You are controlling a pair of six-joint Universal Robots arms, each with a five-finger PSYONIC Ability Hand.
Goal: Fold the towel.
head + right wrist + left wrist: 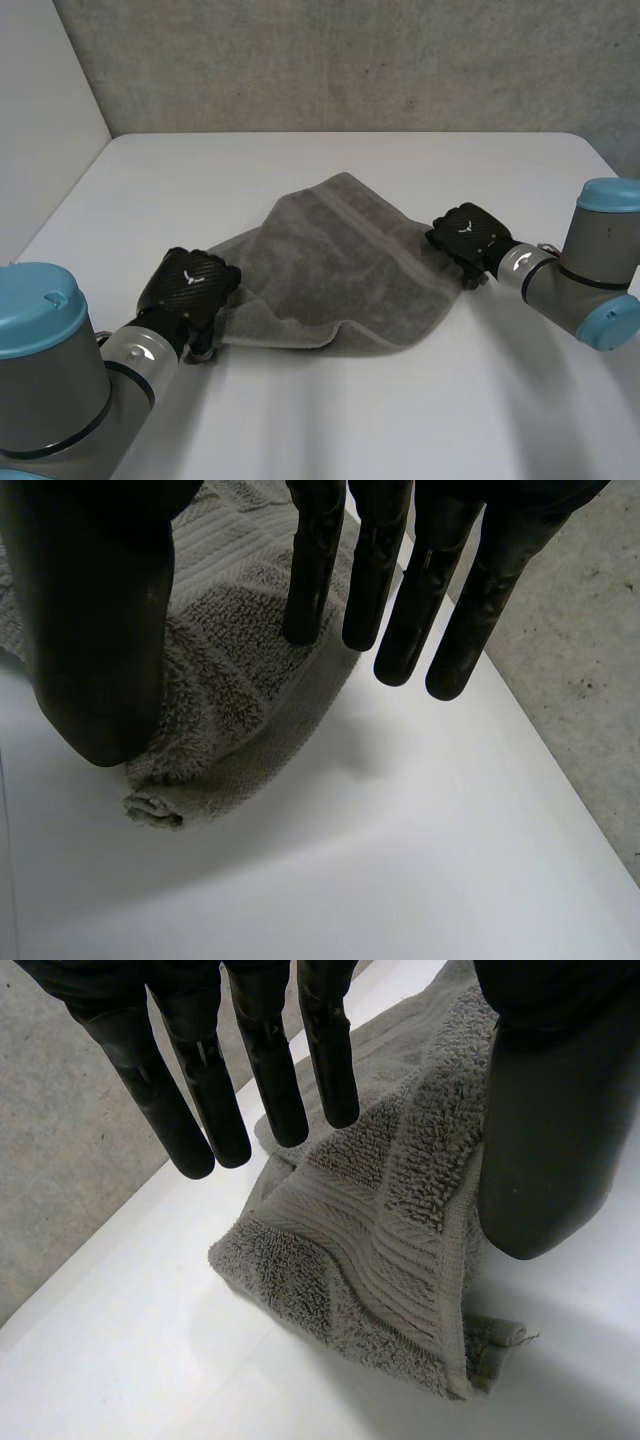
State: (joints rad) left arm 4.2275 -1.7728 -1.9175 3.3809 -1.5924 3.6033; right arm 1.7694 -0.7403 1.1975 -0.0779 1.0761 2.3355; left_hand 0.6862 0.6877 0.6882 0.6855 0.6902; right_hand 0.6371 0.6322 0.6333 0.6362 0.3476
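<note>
A: Towel (335,270) location?
B: Middle of the white bench (400,430). Grey, rumpled, spanning from one hand to the other.
A: Left hand (190,283)?
B: At the near left corner. Wrist view: fingers (205,1090) straight, set wide from thumb (545,1140). The corner lies on the bench below that gap, not pinched.
A: Right hand (467,235)?
B: At the right corner. Fingers (315,570) straight and wide from thumb (95,630), with the rolled corner lying on the bench just under the thumb.

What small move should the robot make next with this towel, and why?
Probably curl both hands shut on the towel. The left hand and right hand sit at its opposite ends with fingers straight, so neither seems to grip it yet.
</note>
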